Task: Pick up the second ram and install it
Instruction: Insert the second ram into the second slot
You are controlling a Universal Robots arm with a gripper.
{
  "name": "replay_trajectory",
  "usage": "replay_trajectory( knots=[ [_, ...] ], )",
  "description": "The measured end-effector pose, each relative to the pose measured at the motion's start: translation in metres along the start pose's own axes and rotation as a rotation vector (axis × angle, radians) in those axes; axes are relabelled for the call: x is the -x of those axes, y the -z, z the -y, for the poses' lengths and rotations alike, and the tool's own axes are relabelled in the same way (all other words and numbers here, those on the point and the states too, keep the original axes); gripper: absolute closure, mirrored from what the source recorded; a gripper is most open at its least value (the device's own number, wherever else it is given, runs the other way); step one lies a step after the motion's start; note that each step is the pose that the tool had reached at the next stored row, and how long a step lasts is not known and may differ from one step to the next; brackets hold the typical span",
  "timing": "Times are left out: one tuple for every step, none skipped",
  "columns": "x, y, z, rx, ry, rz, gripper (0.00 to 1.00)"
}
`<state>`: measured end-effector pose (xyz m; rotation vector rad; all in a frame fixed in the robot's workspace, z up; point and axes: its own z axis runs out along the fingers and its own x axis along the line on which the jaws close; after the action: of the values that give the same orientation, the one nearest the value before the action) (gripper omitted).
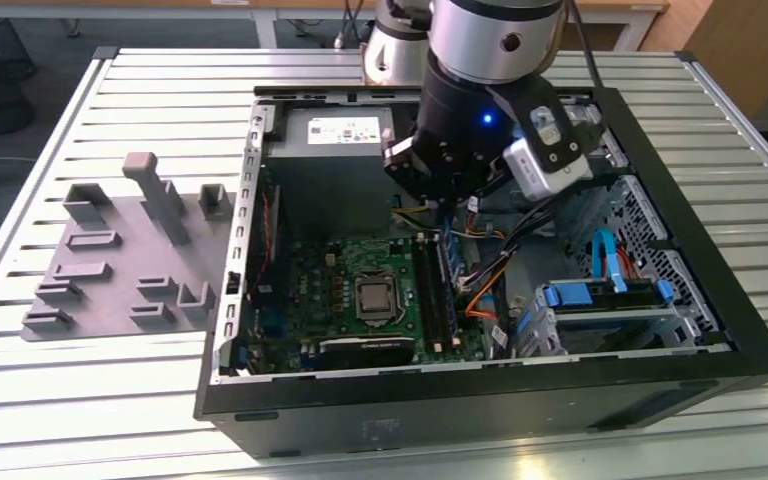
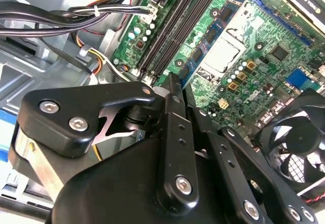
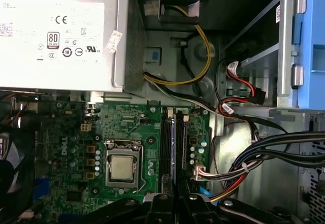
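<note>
Arm was reaching down into the open computer case (image 1: 491, 400), which lay on its side on a slatted metal table (image 1: 91, 400). The gripper (image 1: 448, 215) hung over the memory slots (image 2: 177, 26) on the green motherboard (image 1: 344, 290), on the exterior view's right of the CPU socket (image 1: 376, 297).

Fingers (image 2: 172, 132) were drawn close together. They seemed to pinch the second ram (image 3: 174, 148), which showed edge-on as a thin dark strip running out from the fingertips in line with the slots. In the exterior view the second ram (image 1: 451, 258) stood on edge just under the gripper, at or in the slot. Whether it was fully seated could not be told.

Power supply (image 3: 56, 31) sat beyond the board, and a bundle of cables (image 3: 274, 153) beside the slots. Case fan (image 2: 299, 142) was near the socket. Grey holder tray (image 1: 104, 270) lay on the table, outside the case, to the exterior view's left.
</note>
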<state>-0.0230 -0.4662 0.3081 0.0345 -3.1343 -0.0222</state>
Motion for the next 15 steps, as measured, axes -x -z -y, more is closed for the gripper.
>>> replay_trajectory(
  knots=[
    [0.0,-0.0007,0.0,0.0,0.0,0.0,0.86],
    [0.0,-0.0015,0.0,-0.0001,0.0,0.0,0.86],
    [0.0,-0.0022,0.0,0.0,0.0,0.0,0.86],
    [0.0,-0.0029,0.0,0.0,0.0,0.0,0.86],
    [0.0,-0.0037,0.0001,0.0,0.0,0.0,0.86],
    [0.0,-0.0046,0.0001,0.0,0.0,0.0,0.86],
    [0.0,-0.0054,0.0001,0.0,0.0,0.0,0.86],
    [0.0001,-0.0063,0.0001,0.0,0.0,0.0,0.86],
    [0.0001,-0.0074,0.0001,-0.0001,0.0,0.0,0.86],
    [0.0001,-0.0085,0.0001,-0.0001,0.0,0.0,0.86],
    [0.0001,-0.0099,0.0001,0.0,0.0,0.0,0.86],
    [0.0001,-0.0111,0.0002,0.0,0.0,0.0,0.86],
    [0.0001,-0.0123,0.0002,0.0,0.0,0.0,0.86],
    [0.0001,-0.0134,0.0002,0.0,0.0,0.0,0.86],
    [0.0001,-0.0146,0.0002,0.0,0.0,0.0,0.86]
  ],
)
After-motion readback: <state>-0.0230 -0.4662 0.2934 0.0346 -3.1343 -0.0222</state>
